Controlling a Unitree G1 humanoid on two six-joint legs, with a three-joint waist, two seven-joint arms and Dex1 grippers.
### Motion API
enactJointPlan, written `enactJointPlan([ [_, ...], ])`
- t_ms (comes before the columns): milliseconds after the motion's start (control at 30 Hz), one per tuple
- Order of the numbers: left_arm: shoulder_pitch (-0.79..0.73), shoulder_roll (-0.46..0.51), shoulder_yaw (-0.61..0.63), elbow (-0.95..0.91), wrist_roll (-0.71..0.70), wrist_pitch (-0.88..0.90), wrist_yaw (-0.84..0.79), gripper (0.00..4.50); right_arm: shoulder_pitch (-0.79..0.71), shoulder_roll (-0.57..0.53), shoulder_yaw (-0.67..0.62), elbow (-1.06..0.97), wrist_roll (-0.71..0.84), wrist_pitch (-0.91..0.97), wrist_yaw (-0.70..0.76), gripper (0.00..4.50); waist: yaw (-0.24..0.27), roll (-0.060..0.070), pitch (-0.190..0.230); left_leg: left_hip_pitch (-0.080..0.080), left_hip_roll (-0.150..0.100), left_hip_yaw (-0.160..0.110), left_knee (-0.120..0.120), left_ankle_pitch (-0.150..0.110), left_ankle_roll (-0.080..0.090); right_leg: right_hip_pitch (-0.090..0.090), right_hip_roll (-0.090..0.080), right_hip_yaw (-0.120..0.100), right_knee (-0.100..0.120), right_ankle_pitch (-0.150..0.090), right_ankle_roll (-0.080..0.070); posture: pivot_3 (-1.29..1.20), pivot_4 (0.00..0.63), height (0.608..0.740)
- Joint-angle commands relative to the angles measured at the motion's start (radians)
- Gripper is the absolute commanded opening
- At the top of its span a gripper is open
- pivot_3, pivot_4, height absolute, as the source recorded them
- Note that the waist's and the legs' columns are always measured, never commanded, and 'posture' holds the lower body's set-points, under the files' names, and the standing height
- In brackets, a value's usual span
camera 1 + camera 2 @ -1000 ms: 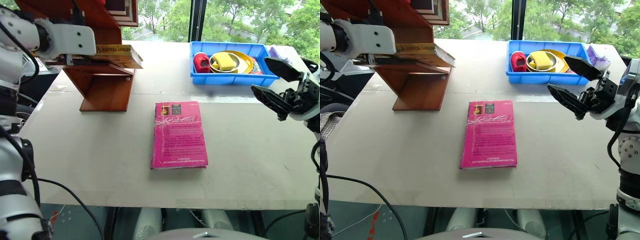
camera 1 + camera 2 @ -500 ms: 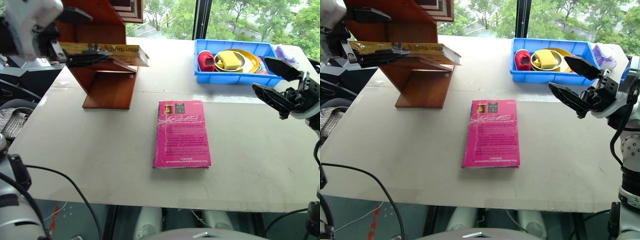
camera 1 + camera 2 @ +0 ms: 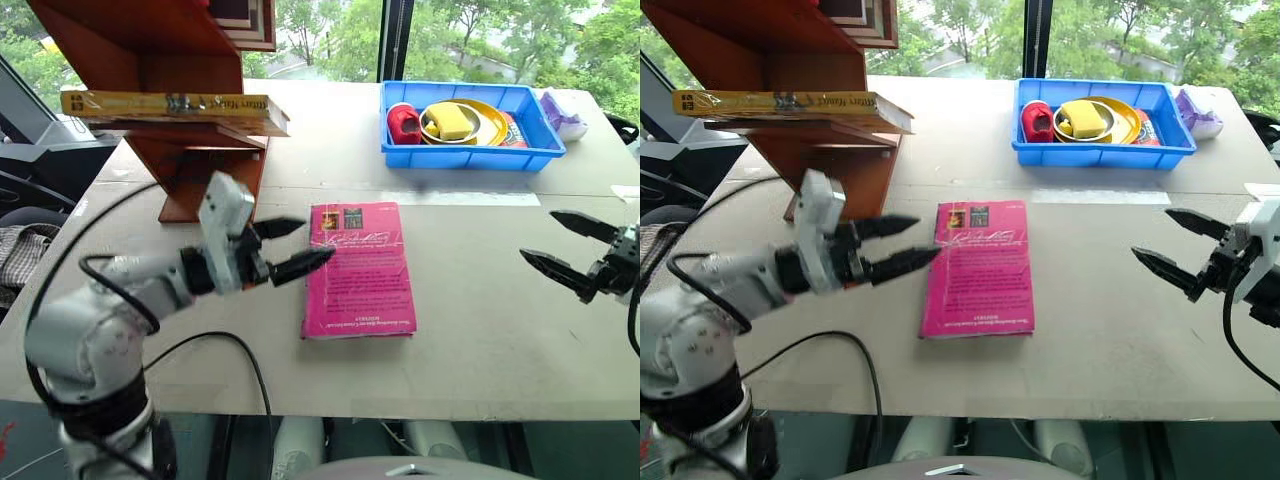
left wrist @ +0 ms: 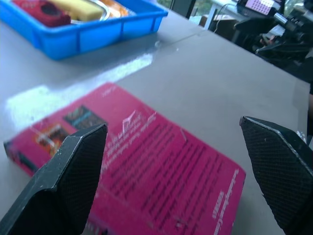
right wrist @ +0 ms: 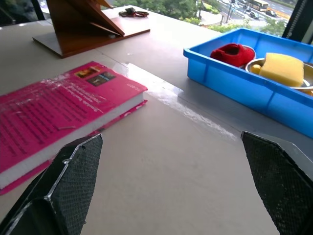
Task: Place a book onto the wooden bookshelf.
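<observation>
Table (image 3: 480,330), pale, carries everything; wooden bookshelf (image 3: 215,185) stands at its far left corner; yellow-gold book (image 3: 170,104) lies flat on a shelf board, touched by neither gripper, so placing looks done; pink book (image 3: 360,268) lies mid-table, blue tray (image 3: 470,150) at the far edge; left gripper (image 3: 292,248) spread empty beside the pink book; right gripper (image 3: 560,247) spread empty near the right edge.
</observation>
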Motion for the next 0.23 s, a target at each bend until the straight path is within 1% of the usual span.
enactJointPlan([
  [33,0.119,0.077,-0.015,0.007,0.106,-0.202,-0.034,4.47,0.061,-0.019,-0.076,-0.035,-0.051,-0.045,-0.007,4.50,0.006,0.000,0.000,0.000,0.000,0.000,0.000,0.000,0.000,0.000,0.000,0.000,0.000,0.000,0.000,0.00,0.150,0.740],
  [100,0.177,0.097,-0.015,0.052,0.136,-0.277,-0.042,4.47,0.100,-0.008,-0.098,-0.010,-0.093,-0.078,-0.026,4.50,0.015,0.000,0.000,0.002,-0.001,0.002,0.000,0.000,0.000,0.001,0.000,-0.001,-0.001,0.000,0.000,0.00,0.150,0.740],
  [133,0.200,0.109,-0.016,0.076,0.151,-0.318,-0.051,4.47,0.124,0.003,-0.105,0.003,-0.111,-0.097,-0.030,4.50,0.020,0.000,0.000,0.005,-0.001,0.003,0.000,0.000,0.000,0.004,0.000,-0.001,-0.001,0.000,-0.001,0.00,0.150,0.740],
  [167,0.216,0.118,-0.015,0.100,0.161,-0.348,-0.057,4.47,0.147,0.019,-0.107,0.001,-0.118,-0.104,-0.036,4.50,0.023,0.000,0.000,0.012,-0.001,0.004,0.000,0.000,0.000,0.011,-0.001,0.000,-0.003,-0.003,-0.003,0.00,0.150,0.740],
  [233,0.258,0.122,-0.020,0.130,0.181,-0.391,-0.055,4.47,0.195,0.045,-0.111,0.004,-0.129,-0.127,-0.030,4.50,0.023,0.000,0.000,0.015,-0.001,0.003,0.000,-0.001,0.000,0.016,-0.001,-0.002,-0.006,-0.005,-0.001,0.00,0.150,0.740],
])
